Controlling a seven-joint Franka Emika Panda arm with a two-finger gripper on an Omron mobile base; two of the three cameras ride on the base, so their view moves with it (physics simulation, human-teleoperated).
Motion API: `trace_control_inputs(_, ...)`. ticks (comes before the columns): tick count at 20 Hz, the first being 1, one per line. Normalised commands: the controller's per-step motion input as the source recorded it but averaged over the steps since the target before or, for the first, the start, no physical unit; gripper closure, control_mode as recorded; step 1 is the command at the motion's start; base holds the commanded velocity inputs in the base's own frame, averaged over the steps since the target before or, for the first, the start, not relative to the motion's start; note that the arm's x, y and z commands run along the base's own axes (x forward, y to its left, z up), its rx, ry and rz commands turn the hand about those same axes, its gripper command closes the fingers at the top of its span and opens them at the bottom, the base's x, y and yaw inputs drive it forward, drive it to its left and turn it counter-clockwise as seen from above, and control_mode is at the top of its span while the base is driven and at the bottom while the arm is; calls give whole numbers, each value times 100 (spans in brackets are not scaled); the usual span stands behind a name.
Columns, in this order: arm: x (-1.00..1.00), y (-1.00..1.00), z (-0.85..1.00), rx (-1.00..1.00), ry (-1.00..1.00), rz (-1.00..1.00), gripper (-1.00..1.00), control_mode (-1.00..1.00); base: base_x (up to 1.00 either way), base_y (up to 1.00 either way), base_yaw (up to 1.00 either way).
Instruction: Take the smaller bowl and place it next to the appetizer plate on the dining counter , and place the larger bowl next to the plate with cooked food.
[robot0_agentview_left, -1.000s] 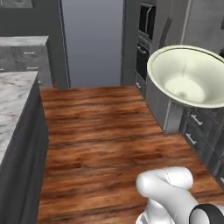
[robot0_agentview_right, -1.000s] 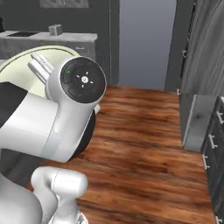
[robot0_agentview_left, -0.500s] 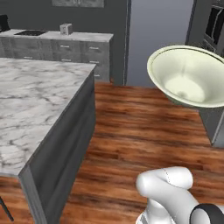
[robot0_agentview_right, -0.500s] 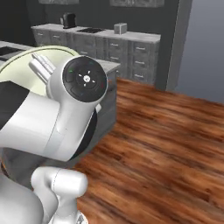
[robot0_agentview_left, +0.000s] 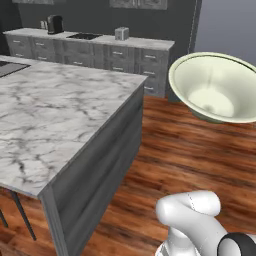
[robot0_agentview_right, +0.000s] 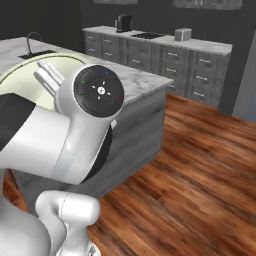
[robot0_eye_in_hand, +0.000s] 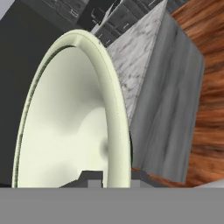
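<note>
Your tool (robot0_eye_in_hand: 109, 177) is pinched on the rim of the large bowl (robot0_agentview_left: 216, 91), one finger inside the wall and one outside, at the bottom of the hand view. The bowl hangs in the air tipped well onto its side, mouth facing the base cameras, clear of the wooden floor (robot0_agentview_left: 200, 150) and off to the side of the bench (robot0_agentview_left: 55, 120).

The grip is thin: it holds a flared edge only, so a sharp turn or stop of the base could let the bowl swivel or slip out.

The corner of the bench (robot0_eye_in_hand: 168, 57) stands close behind the rim in the hand view; swing wide or you may clip it.

The blue plate isn't visible from here, so don't commit to a drop spot yet.
</note>
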Motion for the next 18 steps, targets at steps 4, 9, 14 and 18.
trace_control_inputs(4,0,0,0,0,0,0,100,100,81,2,34)
trace_control_inputs(9,0,0,0,0,0,0,100,100,35,33,39)
trace_control_inputs(14,0,0,0,0,0,0,100,100,8,90,26)
trace_control_inputs(18,0,0,0,0,0,0,100,100,6,100,15)
